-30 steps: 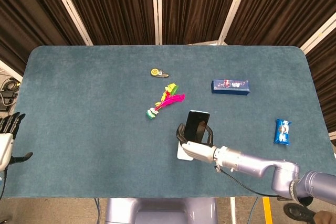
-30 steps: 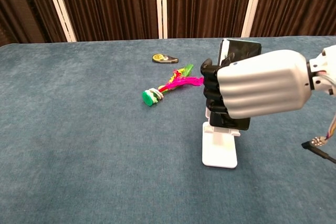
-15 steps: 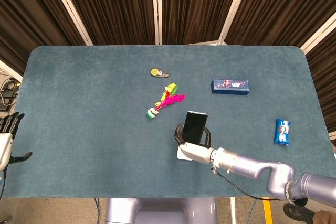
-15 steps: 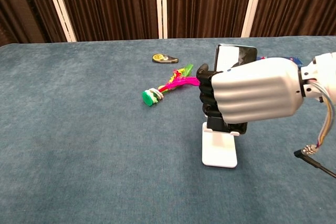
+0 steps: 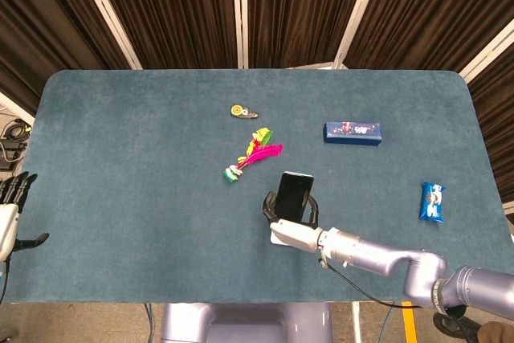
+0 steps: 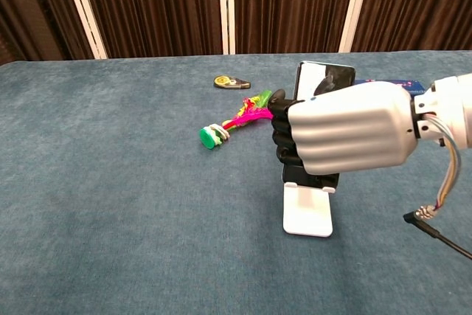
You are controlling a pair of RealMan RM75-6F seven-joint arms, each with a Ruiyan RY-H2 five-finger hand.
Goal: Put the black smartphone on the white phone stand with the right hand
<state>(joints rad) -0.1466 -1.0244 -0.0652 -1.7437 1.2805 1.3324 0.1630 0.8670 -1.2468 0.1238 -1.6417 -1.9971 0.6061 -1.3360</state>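
1. My right hand (image 6: 346,129) grips the black smartphone (image 5: 295,195), its dark fingers (image 6: 284,138) wrapped around the phone's left edge in the chest view.
2. The phone stands upright and tilts back a little. Its lower end is right at the white phone stand (image 6: 307,212); from these angles I cannot tell whether it is seated on the ledge or only just above it, because the hand covers the join.
3. The stand sits on the blue tabletop (image 5: 120,158), near the front edge, slightly right of the middle in the head view.
4. My left hand (image 5: 11,210) hangs off the left edge of the tabletop with its fingers spread and nothing in them.
5. Just beyond the phone lies a pink and green feathered toy (image 5: 253,156). Further back is a small yellow and black tape dispenser (image 5: 242,111).
6. To the right there is a dark blue box (image 5: 352,132), and well apart from it, near the right edge, a blue snack packet (image 5: 433,202).
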